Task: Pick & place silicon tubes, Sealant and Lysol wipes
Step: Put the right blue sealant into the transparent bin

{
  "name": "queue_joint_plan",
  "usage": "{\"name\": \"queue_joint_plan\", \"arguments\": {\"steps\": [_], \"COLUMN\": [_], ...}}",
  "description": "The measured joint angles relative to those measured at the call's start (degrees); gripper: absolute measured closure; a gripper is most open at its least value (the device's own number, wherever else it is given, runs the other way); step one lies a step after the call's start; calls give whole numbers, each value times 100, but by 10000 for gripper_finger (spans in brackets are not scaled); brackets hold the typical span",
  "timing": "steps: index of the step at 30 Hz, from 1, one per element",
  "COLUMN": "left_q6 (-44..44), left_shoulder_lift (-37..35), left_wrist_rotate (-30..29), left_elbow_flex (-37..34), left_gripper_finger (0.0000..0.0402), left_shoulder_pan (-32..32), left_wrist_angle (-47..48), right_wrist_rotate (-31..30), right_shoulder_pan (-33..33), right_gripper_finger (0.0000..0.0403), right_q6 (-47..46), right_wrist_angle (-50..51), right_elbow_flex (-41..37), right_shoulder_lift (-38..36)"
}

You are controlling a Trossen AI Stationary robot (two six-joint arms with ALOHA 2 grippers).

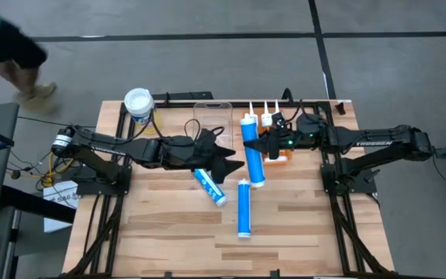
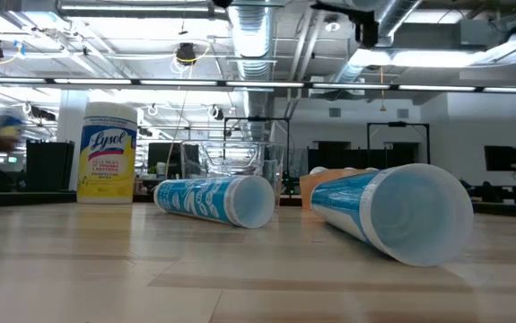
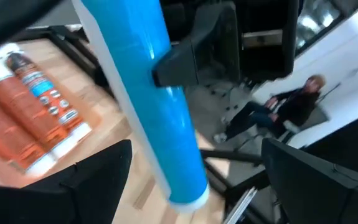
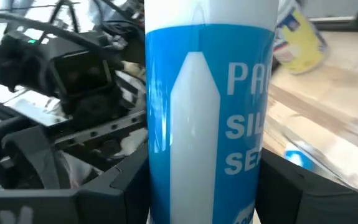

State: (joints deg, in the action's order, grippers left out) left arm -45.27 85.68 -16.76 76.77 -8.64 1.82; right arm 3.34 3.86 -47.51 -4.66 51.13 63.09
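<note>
Bin: clear, at the table's far edge; contents cannot be made out
Wipes: upright at the far left corner, left of the bin
Right claw: clenched around a blue tube, orange tubes just beside
Left claw: spread wide, grasping nothing, near that tube
Other blue tubes: two, lying mid-table

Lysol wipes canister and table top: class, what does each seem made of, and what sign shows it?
Lysol wipes canister: probably plastic, with a smooth white lid and a glossy printed yellow label. Table top: wood, going by its pale planks, visible grain and matte finish.
</note>
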Motion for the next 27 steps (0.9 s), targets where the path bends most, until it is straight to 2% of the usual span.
{"name": "queue_joint_plan", "arguments": {"steps": [9,13,27], "left_q6": [-278,-222,-352], "left_shoulder_lift": [422,568,830], "left_wrist_rotate": [-198,-203,-243], "left_elbow_flex": [-4,4,-2], "left_gripper_finger": [51,51,51], "left_shoulder_pan": [0,0,101], "left_wrist_angle": [-515,-996,-1651], "right_wrist_rotate": [332,340,264], "right_shoulder_pan": [-11,-11,-11], "right_gripper_finger": [202,202,202], "right_q6": [-41,-46,-155], "right_wrist_angle": [-545,-524,-974], "right_elbow_flex": [2,2,-2], "right_shoulder_lift": [0,2,174]}}
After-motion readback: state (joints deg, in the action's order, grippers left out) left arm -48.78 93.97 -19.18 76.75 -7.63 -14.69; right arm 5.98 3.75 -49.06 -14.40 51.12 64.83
